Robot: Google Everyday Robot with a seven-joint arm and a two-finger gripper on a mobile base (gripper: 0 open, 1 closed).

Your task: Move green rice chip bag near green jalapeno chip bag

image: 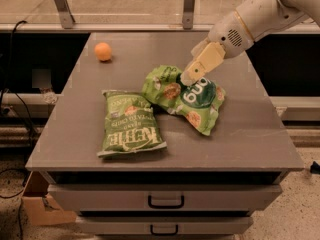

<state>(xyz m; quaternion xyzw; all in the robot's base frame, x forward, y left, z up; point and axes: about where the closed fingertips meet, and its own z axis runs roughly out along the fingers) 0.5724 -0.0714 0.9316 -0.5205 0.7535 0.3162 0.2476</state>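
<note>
Gripper on the rice bag, mid-tabletop, Kettle bag just beside it.

From my feed the gripper (189, 78) reaches in from the far right corner and slants down, its tip touching the upper, far edge of the rice bag (200, 101). The jaws are spread, not pinching the bag. The rice bag lies crumpled near the middle of the tabletop (250, 139), a little toward the right edge, its dark round patch facing up. The Kettle bag (131, 129) lies flat toward the front left, its near end close to the front edge, and its far right corner meets or slightly overlaps the rice bag's left end. An orange ball (103, 51) sits well apart near the far left corner. Two drawers (165, 201) show under the front edge.
</note>
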